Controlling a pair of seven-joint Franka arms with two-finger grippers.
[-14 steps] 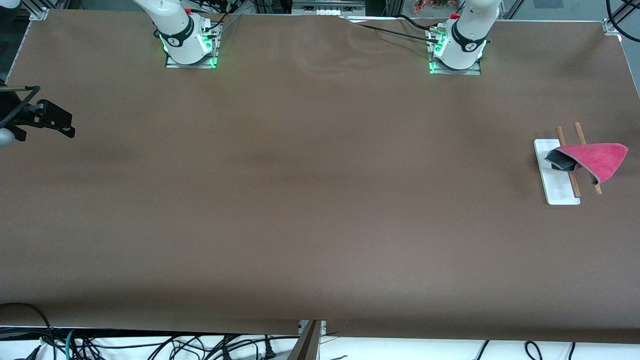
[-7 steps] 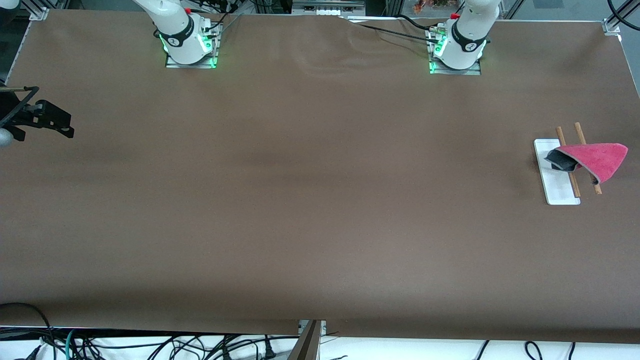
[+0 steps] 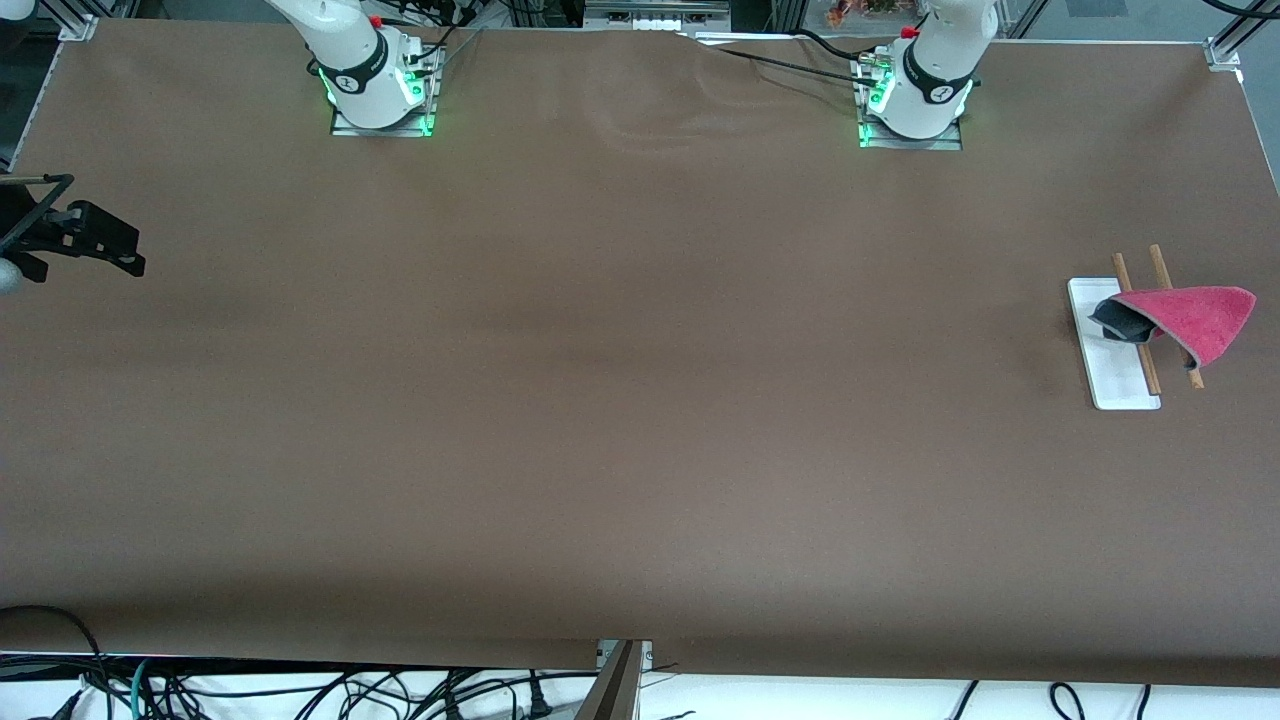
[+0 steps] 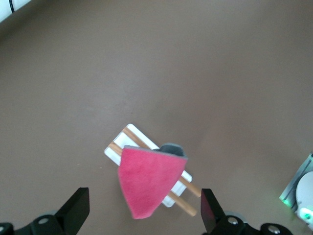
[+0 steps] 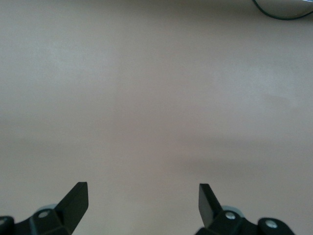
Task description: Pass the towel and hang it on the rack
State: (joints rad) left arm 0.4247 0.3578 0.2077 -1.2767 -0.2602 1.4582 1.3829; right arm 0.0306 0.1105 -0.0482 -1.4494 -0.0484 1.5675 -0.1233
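Note:
The pink-red towel (image 3: pixel 1200 318) hangs draped over the rack's two brown rods (image 3: pixel 1120 268), at the left arm's end of the table. Its dark grey reverse (image 3: pixel 1118 322) shows over the rack's white base (image 3: pixel 1120 385). In the left wrist view my left gripper (image 4: pixel 145 198) is open, high above the towel (image 4: pixel 146 181) and rack (image 4: pixel 188 205), touching neither. That gripper is out of the front view. My right gripper (image 3: pixel 125 250) hovers at the right arm's end of the table. It is open over bare table (image 5: pixel 143 192).
A brown cover (image 3: pixel 640 400) spreads over the whole table. The two arm bases (image 3: pixel 380 90) (image 3: pixel 915 100) stand along the edge farthest from the front camera. Cables (image 3: pixel 300 690) hang off the nearest edge.
The right gripper has barely moved. Towel and rack have not moved.

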